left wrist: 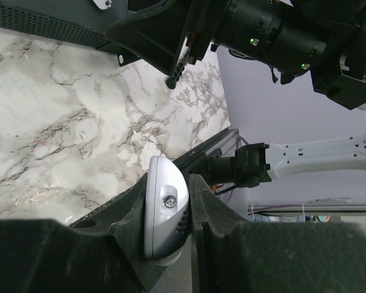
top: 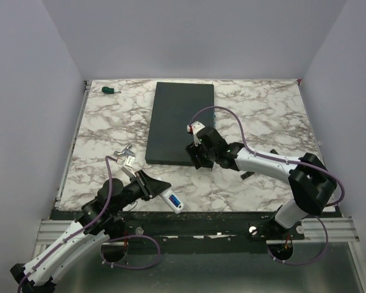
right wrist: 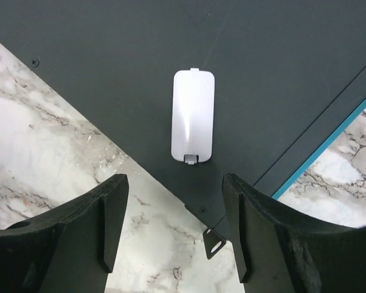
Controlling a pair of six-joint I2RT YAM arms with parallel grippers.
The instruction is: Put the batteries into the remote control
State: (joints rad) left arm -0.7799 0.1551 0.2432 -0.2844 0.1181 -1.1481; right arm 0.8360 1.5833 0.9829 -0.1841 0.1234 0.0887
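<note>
Here, left fingers [left wrist: 216, 220] clamp the remote control [left wrist: 165, 210]; right fingers [right wrist: 107, 213] spread wide, empty, above the white cover [right wrist: 193, 116].

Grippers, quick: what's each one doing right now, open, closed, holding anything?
Left gripper: closed on the remote control.
Right gripper: open, empty, above the white cover piece on the dark slab.

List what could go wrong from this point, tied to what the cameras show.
1. The left fingers pinch the remote control by its broad faces, near the front edge of the table; a slip could send it off the table.
2. The white cover lies flat on the dark slab. If the open right fingers come down astride it, they might skid it along rather than lift it.
</note>
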